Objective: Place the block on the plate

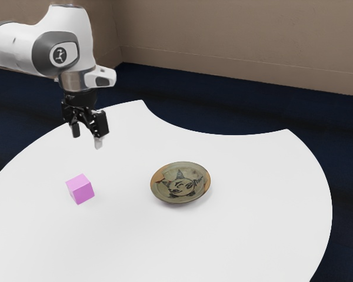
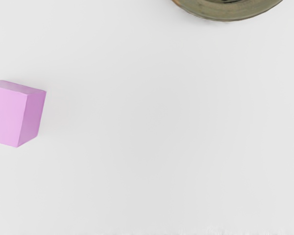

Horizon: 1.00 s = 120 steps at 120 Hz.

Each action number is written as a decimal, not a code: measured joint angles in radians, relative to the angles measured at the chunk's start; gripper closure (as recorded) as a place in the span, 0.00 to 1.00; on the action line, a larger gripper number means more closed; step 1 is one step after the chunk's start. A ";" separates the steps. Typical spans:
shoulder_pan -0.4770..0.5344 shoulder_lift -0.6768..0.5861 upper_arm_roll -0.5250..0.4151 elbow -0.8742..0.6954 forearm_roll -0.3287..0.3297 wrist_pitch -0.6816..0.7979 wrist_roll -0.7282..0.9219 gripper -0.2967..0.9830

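Note:
My gripper [image 1: 87, 136] hangs above the white table in the exterior view, its two fingers apart and nothing between them. A pink block [image 1: 80, 189] rests on the table, lower in that view than the gripper and separate from it. The round plate [image 1: 180, 183], greenish with dark drawings and a brown rim, lies toward the exterior view's right of the block. In the wrist view the block [image 2: 10, 115] is cut off by the picture's edge, and part of the plate [image 2: 230, 11] is visible.
The white table [image 1: 253, 223] has a curved outline with a concave cutout on its far side. Beyond it are a dark blue floor [image 1: 223, 111] and a brown wall [image 1: 235, 35]. Bare tabletop separates block and plate.

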 joint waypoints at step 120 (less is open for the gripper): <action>0.010 0.255 0.256 -0.122 0.071 0.390 0.427 0.23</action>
